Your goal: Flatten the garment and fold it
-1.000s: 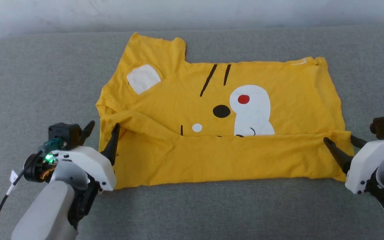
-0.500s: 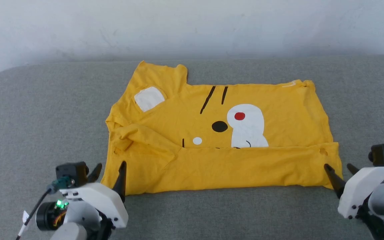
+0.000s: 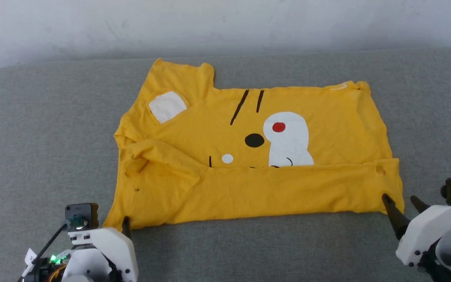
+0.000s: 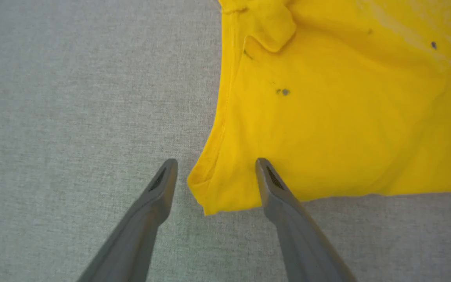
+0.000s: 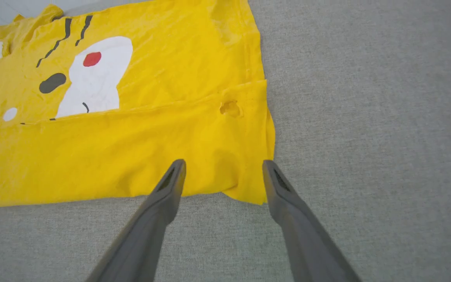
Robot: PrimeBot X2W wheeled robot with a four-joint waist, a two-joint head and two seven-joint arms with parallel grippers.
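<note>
The left gripper (image 4: 213, 164) is held low and spread, a corner of the garment (image 4: 327, 117) framed between its fingers; the right gripper (image 5: 223, 164) is spread likewise around the opposite corner.

I see my left gripper (image 4: 215, 162) low at the head view's bottom-left corner, its two dark fingers (image 4: 147, 219) spread wide and pointing forward. My right gripper (image 3: 398, 197) sits at the bottom right, equally wide, fingers angled up and inward from its white wrist housing (image 3: 425, 231).
</note>
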